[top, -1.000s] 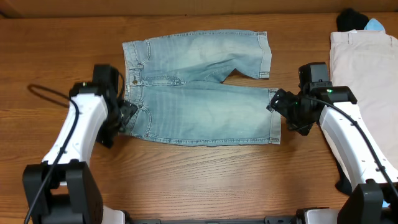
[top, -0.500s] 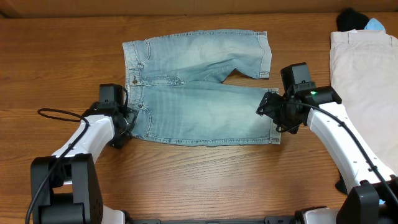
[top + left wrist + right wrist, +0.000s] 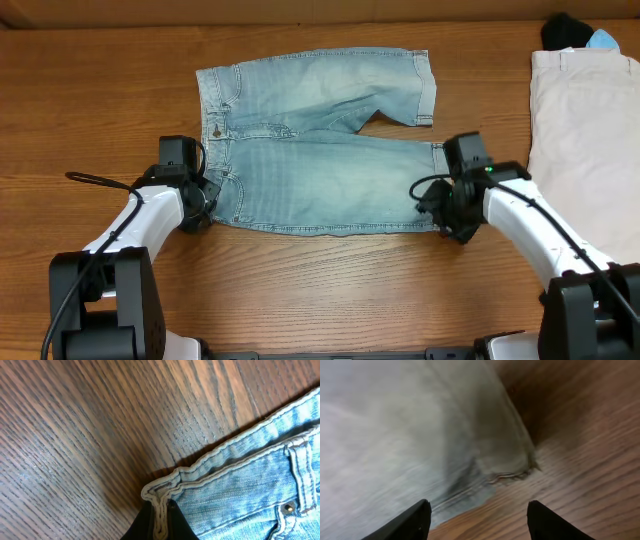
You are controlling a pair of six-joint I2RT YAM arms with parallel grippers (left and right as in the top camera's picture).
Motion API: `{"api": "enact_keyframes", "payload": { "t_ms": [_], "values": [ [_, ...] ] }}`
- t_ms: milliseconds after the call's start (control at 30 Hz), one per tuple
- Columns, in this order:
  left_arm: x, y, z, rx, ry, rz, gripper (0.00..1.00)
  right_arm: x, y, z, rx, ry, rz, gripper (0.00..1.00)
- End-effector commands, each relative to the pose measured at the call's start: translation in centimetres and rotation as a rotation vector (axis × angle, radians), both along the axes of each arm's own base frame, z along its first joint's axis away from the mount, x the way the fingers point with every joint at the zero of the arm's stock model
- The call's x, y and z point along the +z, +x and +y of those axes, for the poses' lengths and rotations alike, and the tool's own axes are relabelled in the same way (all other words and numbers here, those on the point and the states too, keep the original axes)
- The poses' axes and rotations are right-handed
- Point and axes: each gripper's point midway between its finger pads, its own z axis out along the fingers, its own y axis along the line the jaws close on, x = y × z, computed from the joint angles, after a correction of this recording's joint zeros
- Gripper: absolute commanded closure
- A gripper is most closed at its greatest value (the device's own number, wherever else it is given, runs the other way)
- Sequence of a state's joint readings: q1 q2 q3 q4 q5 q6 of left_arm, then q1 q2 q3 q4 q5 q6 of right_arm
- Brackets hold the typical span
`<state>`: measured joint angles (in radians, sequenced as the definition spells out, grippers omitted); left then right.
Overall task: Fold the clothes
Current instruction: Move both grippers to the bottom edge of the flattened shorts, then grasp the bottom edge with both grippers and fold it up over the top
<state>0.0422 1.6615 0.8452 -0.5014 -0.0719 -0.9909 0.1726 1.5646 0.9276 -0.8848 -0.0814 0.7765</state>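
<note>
At the near table edge, two white arms with black joints, both reaching away toward the shorts (image 3: pixel 320 160). Thin black cable (image 3: pixel 95 180) looped loose above the wood along the left arm.

Left gripper (image 3: pixel 200 195) at the near waistband corner of the shorts. Closed tight on it: in the wrist view, black fingers (image 3: pixel 142 527) pinched together, doubled stitched band edge nipped between the tips. Band edge buckled into a small wave at the corner. Metal rivet and a belt loop just behind the grip.

Right gripper (image 3: pixel 440 205) at the opposite end, over the hem corner of the near leg. Wide open, holding nothing: wrist view blurred, but two dark fingers (image 3: pixel 410 522) well apart, slightly ragged hem corner lying flat on the wood ahead, in line with the gap. Cannot tell if either tip touches cloth.

Shorts spread flat mid-table, front up, waistband toward the left arm, leg hems toward the right. Faded light-blue denim, paler down the thighs, darker at the seams; button at the fly, stitched hems. Near leg straight, far leg angled off, V-shaped notch of bare wood between them at the crotch.

Table (image 3: pixel 100 90): brown wood, long straight grain, matte.

Farther right, cream garment (image 3: pixel 590 120), smooth weave, laid flat, apart from the shorts. At the far right corner, dark bundle (image 3: pixel 562 30) touching a small light-blue scrap (image 3: pixel 603 40)
</note>
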Motion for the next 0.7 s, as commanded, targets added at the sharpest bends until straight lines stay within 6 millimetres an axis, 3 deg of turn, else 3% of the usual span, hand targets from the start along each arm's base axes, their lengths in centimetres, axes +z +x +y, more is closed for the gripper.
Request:
{"api": "enact_keyframes", "payload": {
  "t_ms": [0, 233, 333, 367, 400, 500, 633, 667],
  "values": [
    [-2.1, -2.9, -0.7, -0.037, -0.035, 0.116, 0.96, -2.2, -0.7, -0.4, -0.036, -0.024, -0.006, 0.38],
    [-2.0, -2.9, 0.1, -0.03, 0.008, 0.118, 0.96, -3.9, -0.3, -1.4, -0.044, -0.071, -0.073, 0.48],
    [-1.7, -2.3, 0.3, -0.096, 0.035, 0.107, 0.96, -4.1, -0.6, -1.5, -0.043, -0.077, -0.06, 0.75],
    [-1.4, -2.0, 0.5, -0.139, 0.054, 0.102, 0.96, -4.1, -0.7, -1.5, -0.043, -0.078, -0.059, 0.96],
    [-0.9, -1.5, 0.6, -0.186, 0.067, 0.097, 0.96, -3.7, -0.3, -1.8, -0.047, -0.086, -0.068, 0.96],
    [1.9, -0.3, 0.6, -0.267, 0.082, 0.117, 0.96, -1.5, 0.6, -2.8, -0.043, -0.121, -0.088, 0.96],
    [8.0, 0.2, 0.7, -0.325, 0.085, 0.174, 0.96, 5.5, 2.3, -3.6, 0.021, -0.128, -0.15, 0.96],
    [8.8, 0.0, 0.6, -0.326, 0.081, 0.187, 0.96, 6.5, 2.3, -3.7, 0.026, -0.13, -0.151, 0.96]
  ]
}}
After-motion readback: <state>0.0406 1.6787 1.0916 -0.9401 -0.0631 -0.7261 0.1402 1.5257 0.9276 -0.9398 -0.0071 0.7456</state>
